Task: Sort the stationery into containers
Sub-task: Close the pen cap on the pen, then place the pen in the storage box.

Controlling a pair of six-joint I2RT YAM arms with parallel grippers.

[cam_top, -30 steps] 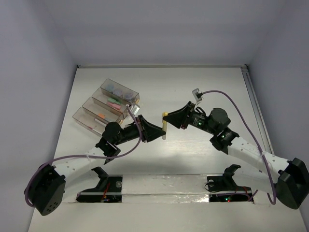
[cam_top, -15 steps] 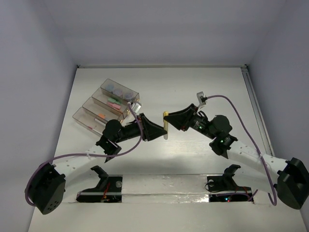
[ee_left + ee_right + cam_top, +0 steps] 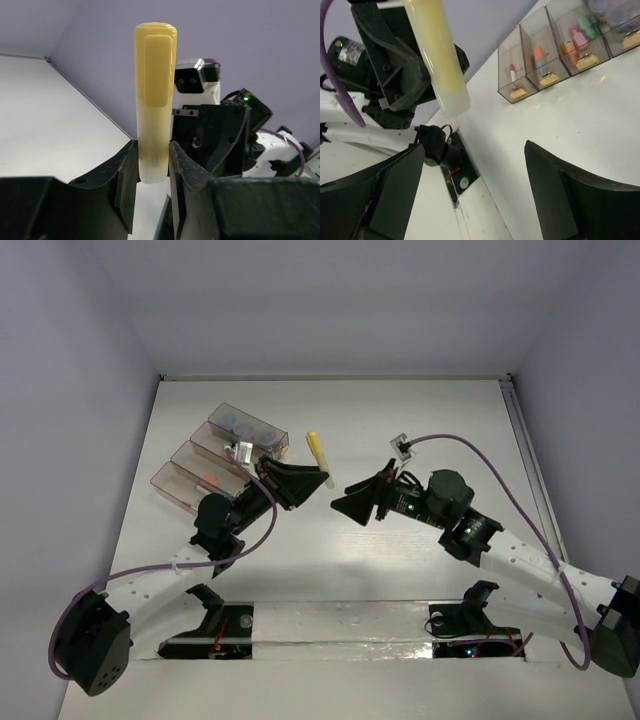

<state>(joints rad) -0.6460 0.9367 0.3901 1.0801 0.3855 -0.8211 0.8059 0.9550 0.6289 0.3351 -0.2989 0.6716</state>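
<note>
Left end effector [image 3: 150, 172]: both fingers clamped on one stubby yellow plastic stick [image 3: 154, 95], gripped at one end, raised over the centre of the white bench [image 3: 420, 420].
Right end effector [image 3: 470, 200]: jaws spread wide, holding nothing, facing the left one, apart from it.
Four clear smoky plastic boxes [image 3: 215, 455] stand in a row towards the far-left corner. One end box holds one white red-tipped pen [image 3: 512, 73]. The opposite end box holds blue-grey discs [image 3: 245, 425], probably three, though the view is blurred.
</note>
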